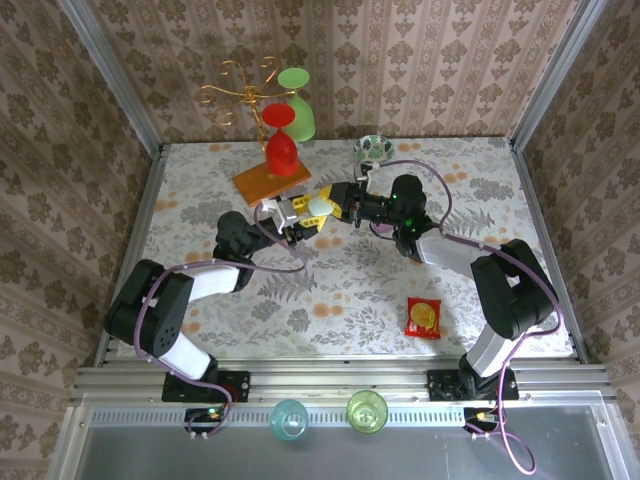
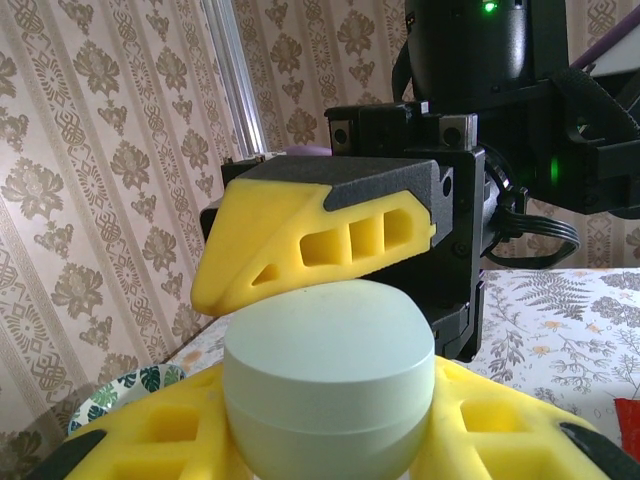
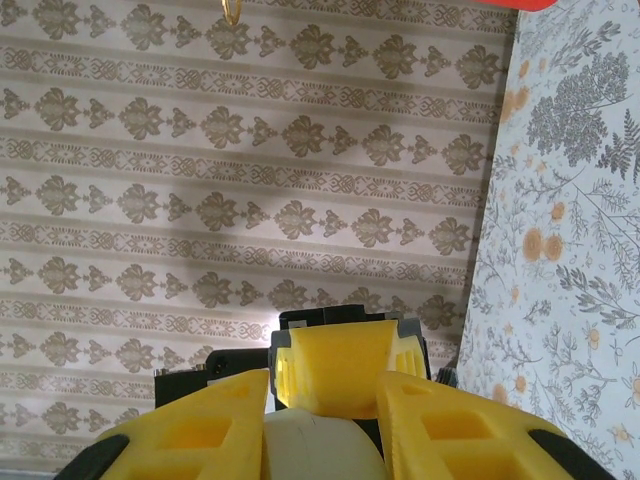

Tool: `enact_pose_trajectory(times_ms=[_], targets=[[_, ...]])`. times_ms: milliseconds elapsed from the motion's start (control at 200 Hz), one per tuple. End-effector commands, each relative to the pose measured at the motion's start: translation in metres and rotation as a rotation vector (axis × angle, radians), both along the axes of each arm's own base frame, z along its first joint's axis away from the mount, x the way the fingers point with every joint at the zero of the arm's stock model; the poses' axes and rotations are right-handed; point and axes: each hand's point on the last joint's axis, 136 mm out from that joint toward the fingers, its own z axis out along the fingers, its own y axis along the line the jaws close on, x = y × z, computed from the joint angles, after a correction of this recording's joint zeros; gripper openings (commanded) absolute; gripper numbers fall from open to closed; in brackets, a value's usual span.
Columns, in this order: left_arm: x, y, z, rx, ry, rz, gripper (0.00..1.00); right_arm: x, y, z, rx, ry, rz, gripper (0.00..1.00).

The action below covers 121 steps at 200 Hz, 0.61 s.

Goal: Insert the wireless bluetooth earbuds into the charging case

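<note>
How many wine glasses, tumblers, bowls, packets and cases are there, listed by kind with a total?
Wine glasses: 2, red wine glass, green wine glass
Tumblers: 2, teal tumbler, green tumbler
Patterned bowl: 1
Red packet: 1
Pale mint case: 1
Total: 7

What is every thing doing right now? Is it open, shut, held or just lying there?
charging case, lid shut, gripped by both grippers.
left gripper, shut on the charging case.
right gripper, shut on the charging case.
snack packet, lying flat on the table, untouched.
bowl, upright at the table's far edge.
red glass, hanging upside down from the gold rack.
</note>
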Motion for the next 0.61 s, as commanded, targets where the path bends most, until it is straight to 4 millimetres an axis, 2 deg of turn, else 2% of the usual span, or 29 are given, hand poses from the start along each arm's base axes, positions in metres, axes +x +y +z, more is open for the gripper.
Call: enact_pose_trajectory(times_ms=[0, 105, 175, 235, 430, 515, 595, 600], targets=[[0.005, 0.001, 0.009, -0.017, -0.025, 0.02, 0.23, -0.003, -0.001, 0.007, 0.023, -0.026, 0.013, 0.24], [0.01, 0.002, 0.008, -0.02, -0.015, 0.039, 0.32, -0.001, -0.002, 0.009, 0.023, -0.028, 0.009, 0.23], [0.011, 0.003, 0.007, -0.02, -0.008, 0.041, 0.44, 0.001, -0.002, 0.008, 0.015, -0.023, 0.001, 0.24], [0.013, 0.003, 0.005, -0.02, 0.0, 0.049, 0.59, 0.003, -0.004, 0.004, 0.005, -0.014, -0.011, 0.23], [0.012, 0.008, -0.002, -0.015, 0.02, 0.07, 0.85, 0.017, -0.018, -0.014, -0.034, 0.023, -0.081, 0.24], [0.01, 0.011, -0.009, -0.008, 0.039, 0.08, 0.93, 0.023, -0.026, -0.035, -0.106, 0.044, -0.116, 0.25], [0.006, 0.014, -0.019, 0.005, 0.065, 0.086, 0.97, 0.029, -0.037, -0.065, -0.225, 0.061, -0.159, 0.25], [0.009, 0.019, -0.021, 0.006, 0.067, 0.101, 0.97, 0.029, -0.038, -0.066, -0.233, 0.062, -0.161, 0.25]])
